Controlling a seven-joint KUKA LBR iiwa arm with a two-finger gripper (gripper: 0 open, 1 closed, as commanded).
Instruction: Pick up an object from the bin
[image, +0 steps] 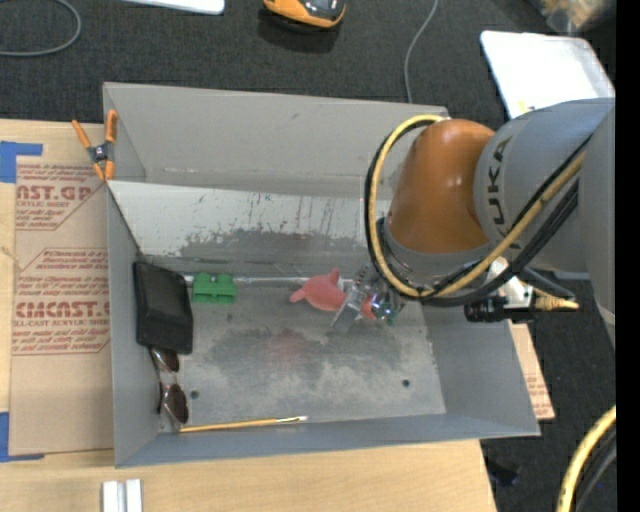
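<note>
Jaws (spread or pressed together: cannot tell) sit low, just right of small pink plastic piece (320, 290) at centre of grey metal bin (250, 150); piece prob. easy to approach, lying apart from green rectangular block (213, 288).

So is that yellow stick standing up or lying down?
Lying down: the yellow stick lies flat on the bin floor, along the wall at the view's bottom.

site: robotics lab, probably | evidence: industrial arm (560, 170) with yellow cabling (371, 195) over a grey metal bin (270, 140) | surroundings: loose cables (408, 62) on a dark surface, pale wooden bench (300, 480)
</note>
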